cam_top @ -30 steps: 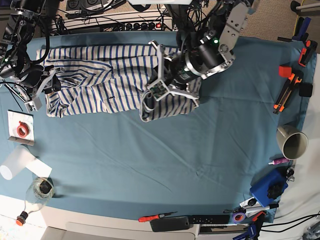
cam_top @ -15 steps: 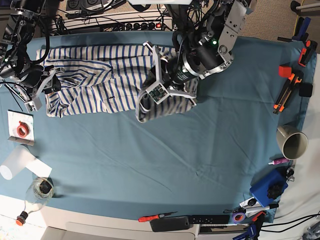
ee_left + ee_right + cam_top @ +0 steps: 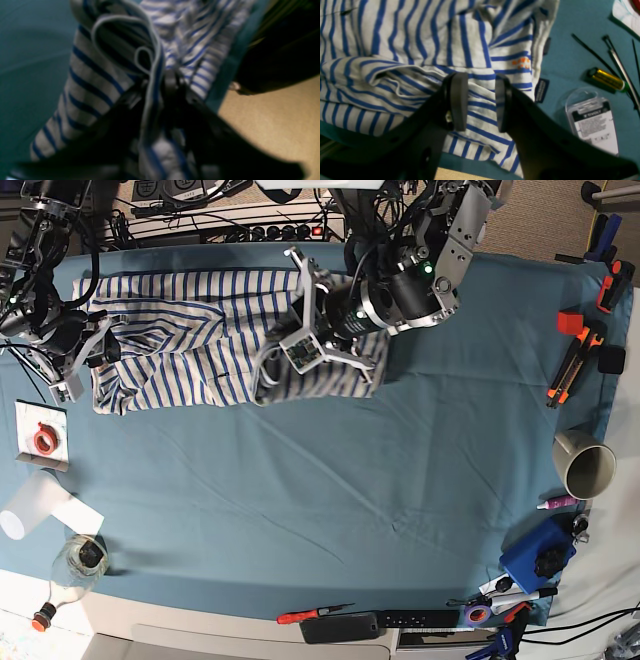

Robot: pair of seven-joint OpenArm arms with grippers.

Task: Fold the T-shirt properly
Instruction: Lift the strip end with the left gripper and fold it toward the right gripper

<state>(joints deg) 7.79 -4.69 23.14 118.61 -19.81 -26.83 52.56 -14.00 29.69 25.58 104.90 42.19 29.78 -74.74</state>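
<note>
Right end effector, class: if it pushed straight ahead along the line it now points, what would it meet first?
Most likely the T-shirt. The right end effector has its fingers apart, striped cloth filling the gap and everything ahead; depth is unclear, so it may already be touching.

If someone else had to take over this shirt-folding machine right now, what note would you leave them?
Left claw: a fold of the T-shirt hangs between its jaws; too blurred to tell whether it is gripped.
Right claw: open, over the shirt's edge, holding nothing.
The shirt lies bunched at the far side of the blue cloth, partly doubled over itself.
Done: one side is brought inward over the middle.
Left: lay that fold down, smooth it, then fold what remains. It is not neat yet.
</note>
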